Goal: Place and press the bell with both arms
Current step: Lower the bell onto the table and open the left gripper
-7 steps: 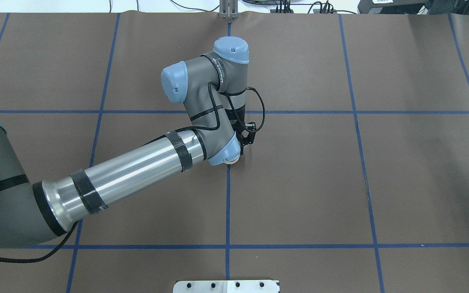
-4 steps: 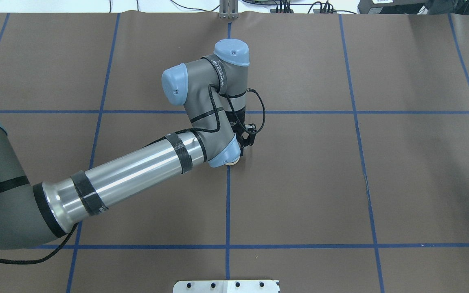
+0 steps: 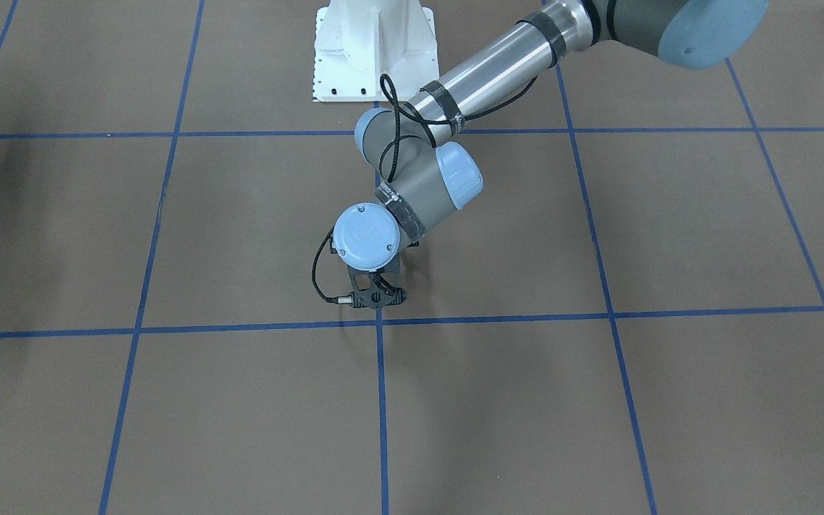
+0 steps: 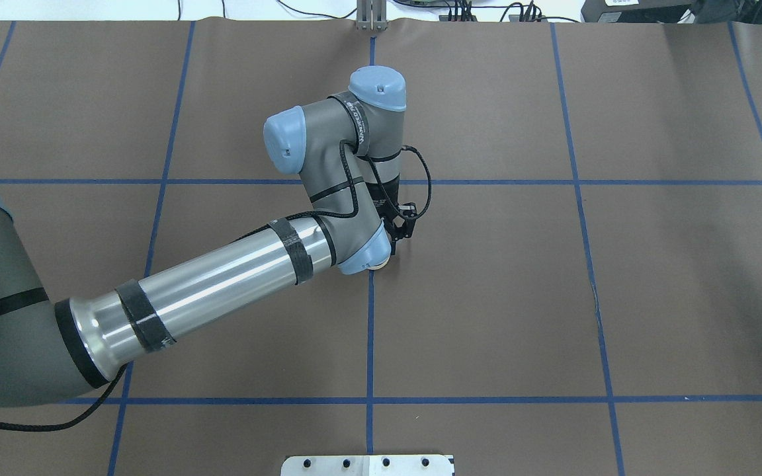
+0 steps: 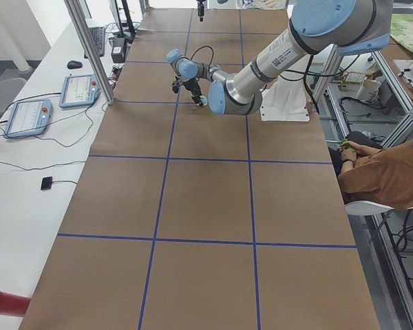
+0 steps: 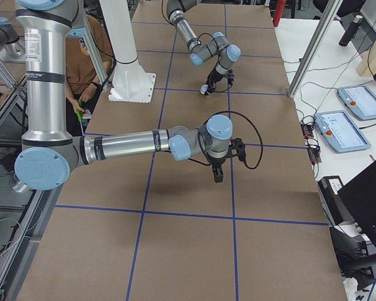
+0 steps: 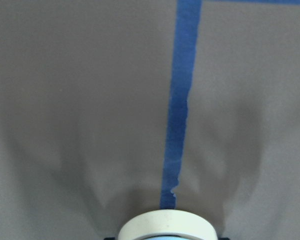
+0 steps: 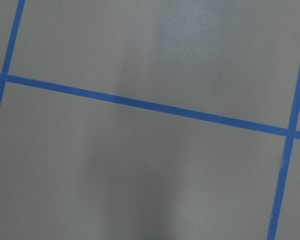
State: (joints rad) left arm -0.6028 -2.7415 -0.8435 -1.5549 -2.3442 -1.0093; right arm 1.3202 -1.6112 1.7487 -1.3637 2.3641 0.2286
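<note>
The bell shows only in part: its cream base ring point(image 4: 381, 264) peeks out under my left wrist's blue cap, close to a blue tape line. In the left wrist view the ring point(image 7: 165, 225) fills the bottom centre, low over the brown table cover. My left gripper point(image 6: 208, 84) points down and appears shut on the bell; its fingers are almost wholly hidden. My right gripper point(image 6: 217, 174) hangs above the table far to the right, with nothing under it. I cannot tell if it is open or shut.
The brown table cover carries a blue tape grid point(image 4: 370, 330). The white bolted pedestal point(image 3: 373, 50) stands at the robot's side. A seated operator point(image 5: 385, 179) is beside the table. Tablets point(image 5: 29, 115) lie on a side bench beyond the table's far edge.
My left wrist has shifted slightly down the overhead view. The bell's cream ring stays at the same spot by the tape line.
</note>
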